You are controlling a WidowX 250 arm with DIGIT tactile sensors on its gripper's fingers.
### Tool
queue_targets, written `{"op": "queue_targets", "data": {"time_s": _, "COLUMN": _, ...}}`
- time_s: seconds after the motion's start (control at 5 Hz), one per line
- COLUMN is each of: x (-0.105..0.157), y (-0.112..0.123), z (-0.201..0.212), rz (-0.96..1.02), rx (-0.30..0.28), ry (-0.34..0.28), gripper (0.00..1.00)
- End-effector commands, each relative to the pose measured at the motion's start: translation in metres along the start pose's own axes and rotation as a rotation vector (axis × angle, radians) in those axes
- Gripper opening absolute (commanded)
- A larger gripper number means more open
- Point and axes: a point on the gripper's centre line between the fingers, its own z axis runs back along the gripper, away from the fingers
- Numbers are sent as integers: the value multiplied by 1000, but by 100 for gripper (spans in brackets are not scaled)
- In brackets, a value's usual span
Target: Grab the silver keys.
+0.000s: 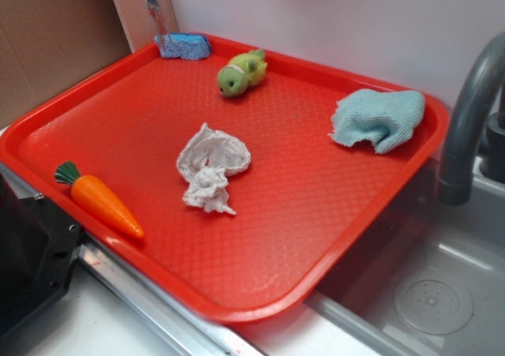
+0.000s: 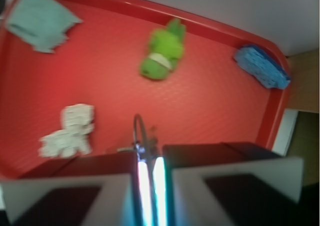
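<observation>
Silver keys (image 2: 140,136) | pinched by ring between gripper (image 2: 150,178) fingers (image 2: 143,181) | green plush toy (image 2: 162,50) beyond fingertips, above red tray (image 2: 215,100)

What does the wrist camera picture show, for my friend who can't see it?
The gripper, shut on a thin key ring, hangs above a red tray holding a green plush toy, crumpled white paper, teal cloth and blue sponge.

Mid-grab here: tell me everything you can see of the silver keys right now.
The silver keys are grey metal on a thin wire ring, hanging from the gripper over the red plastic tray at its far corner, above the blue sponge; contact with the sponge is unclear. In the wrist view the ring sticks out from the gripper, whose fingers are shut on it. Individual keys are too blurred to count.
</observation>
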Motion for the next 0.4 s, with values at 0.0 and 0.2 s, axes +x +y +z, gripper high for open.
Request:
{"op": "queue_targets", "data": {"time_s": 0.0, "x": 4, "y": -41, "z": 10, "rz": 174, "rx": 211, "ry": 95, "gripper": 0}}
{"op": "queue_targets", "data": {"time_s": 0.2, "x": 3, "y": -41, "z": 9, "rz": 217, "rx": 247, "ry": 102, "gripper": 0}}
